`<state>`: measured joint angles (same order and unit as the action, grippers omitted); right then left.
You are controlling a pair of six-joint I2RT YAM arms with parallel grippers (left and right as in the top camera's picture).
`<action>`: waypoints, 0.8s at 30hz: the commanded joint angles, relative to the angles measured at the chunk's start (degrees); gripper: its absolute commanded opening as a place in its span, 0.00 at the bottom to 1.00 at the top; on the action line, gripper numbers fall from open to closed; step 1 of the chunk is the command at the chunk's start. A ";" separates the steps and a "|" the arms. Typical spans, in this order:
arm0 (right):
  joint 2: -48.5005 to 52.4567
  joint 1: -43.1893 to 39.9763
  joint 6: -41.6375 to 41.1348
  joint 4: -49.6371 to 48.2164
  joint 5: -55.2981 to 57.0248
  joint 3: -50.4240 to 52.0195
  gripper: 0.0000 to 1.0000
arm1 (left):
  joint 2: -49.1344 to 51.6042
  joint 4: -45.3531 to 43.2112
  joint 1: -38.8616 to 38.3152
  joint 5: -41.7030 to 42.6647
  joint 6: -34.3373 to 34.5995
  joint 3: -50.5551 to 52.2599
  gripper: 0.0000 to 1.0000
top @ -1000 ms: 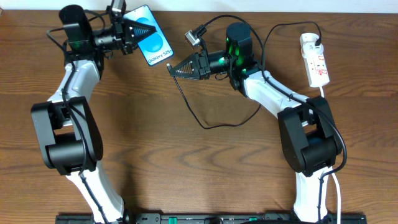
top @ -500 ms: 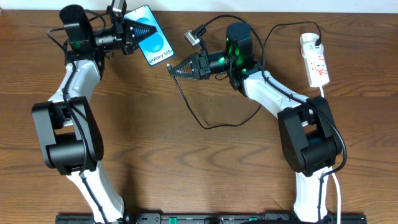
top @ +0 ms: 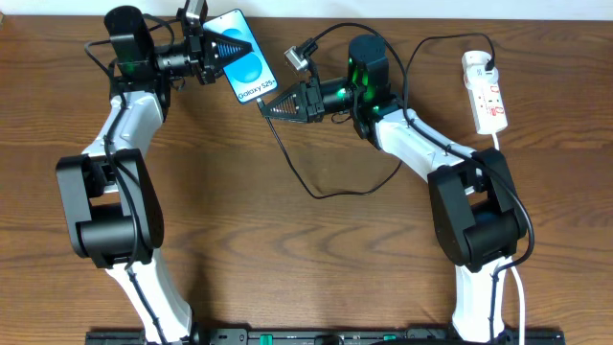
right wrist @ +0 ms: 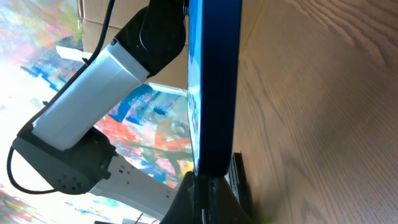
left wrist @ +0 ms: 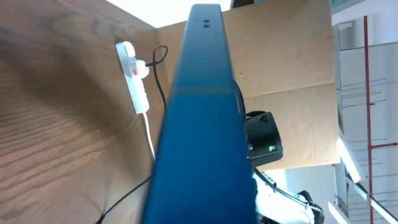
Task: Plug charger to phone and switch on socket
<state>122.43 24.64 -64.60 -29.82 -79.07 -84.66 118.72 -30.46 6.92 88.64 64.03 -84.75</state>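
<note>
Now, left gripper [top: 215,46]: clamped on the phone [top: 251,72], held near the far edge of the table [top: 316,259].
Right gripper [top: 265,106]: pinched shut on the charger [top: 326,190] tip, aimed at the phone's lower short edge.
Change: the phone has shifted right in the last half second. Its edge now meets the tip where a gap stood before.
Right wrist view: phone edge-on just above the fingers. I cannot tell whether the tip is seated.
Charger: slack loop running to the socket [top: 486,91], apparently plugged in.
Meaning: insertion looks imminent, and switching the socket on remains.
</note>
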 commanded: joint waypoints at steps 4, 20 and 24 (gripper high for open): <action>0.15 -0.33 1.03 -0.22 0.00 -0.13 0.01 | -1.90 -0.50 0.17 1.44 -1.25 0.15 0.07; 0.15 -0.68 1.05 -0.20 1.16 -0.13 0.01 | -1.90 -0.50 0.17 1.42 -1.22 0.15 0.07; 0.15 -1.09 1.03 -0.20 1.16 -0.13 0.01 | -1.90 -0.50 0.17 1.44 -1.22 0.15 0.08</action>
<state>122.43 24.45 -64.62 -29.82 -78.81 -84.66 118.72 -30.46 6.92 88.60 64.03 -84.75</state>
